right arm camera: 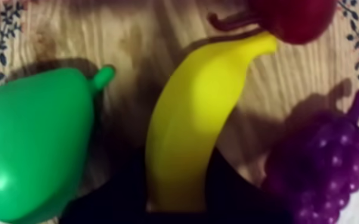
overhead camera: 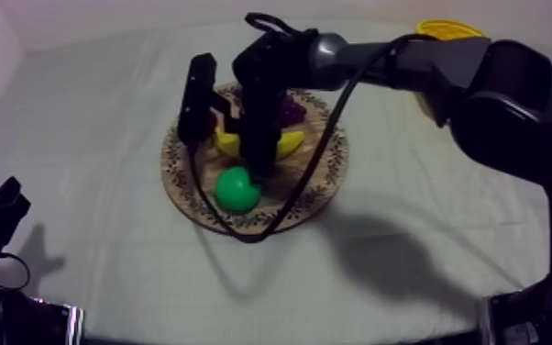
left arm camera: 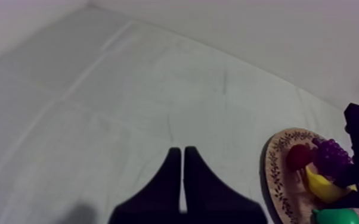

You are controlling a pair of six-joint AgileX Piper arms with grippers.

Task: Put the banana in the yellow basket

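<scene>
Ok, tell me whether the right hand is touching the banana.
Touching. The right wrist view shows the black fingers of the right hand against both sides of the banana, with no gap.

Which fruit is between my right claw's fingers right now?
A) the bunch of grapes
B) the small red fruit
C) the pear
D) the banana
D: in the right wrist view, the right claw has its black fingers against both sides of the banana, which lies on the wooden board.

Banana (right arm camera: 188,125) is yellow, pear (right arm camera: 33,149) green, grapes (right arm camera: 325,161) purple, board (right arm camera: 128,30) floral-rimmed.
</scene>
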